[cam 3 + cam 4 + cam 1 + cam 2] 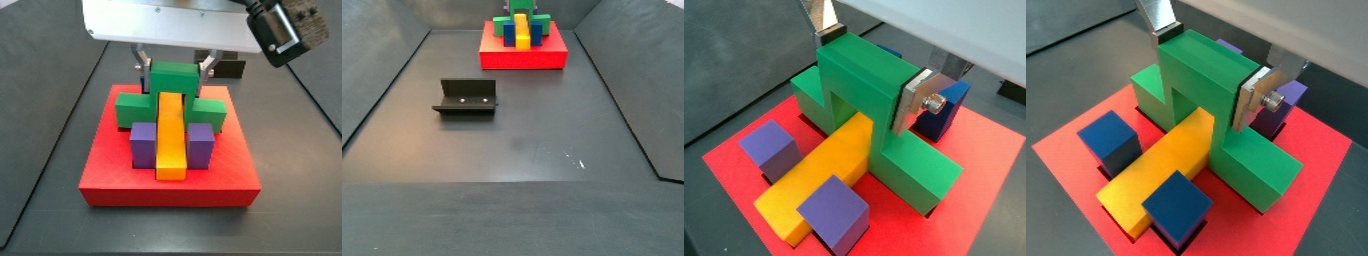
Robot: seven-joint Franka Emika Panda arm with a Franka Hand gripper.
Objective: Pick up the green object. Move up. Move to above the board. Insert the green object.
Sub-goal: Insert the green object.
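Observation:
The green object is a bright green bridge-shaped piece. It straddles the yellow bar on the red board. My gripper is shut on its raised middle cube, one silver finger on each side. It shows the same in a wrist view. In a side view the green object sits across the board's middle, low cubes down, with the gripper above it. The far side view shows the board at the back of the floor.
Purple blocks flank the yellow bar in one wrist view; blue blocks show in another. The dark fixture stands on the grey floor, left of centre. Raised walls border the floor.

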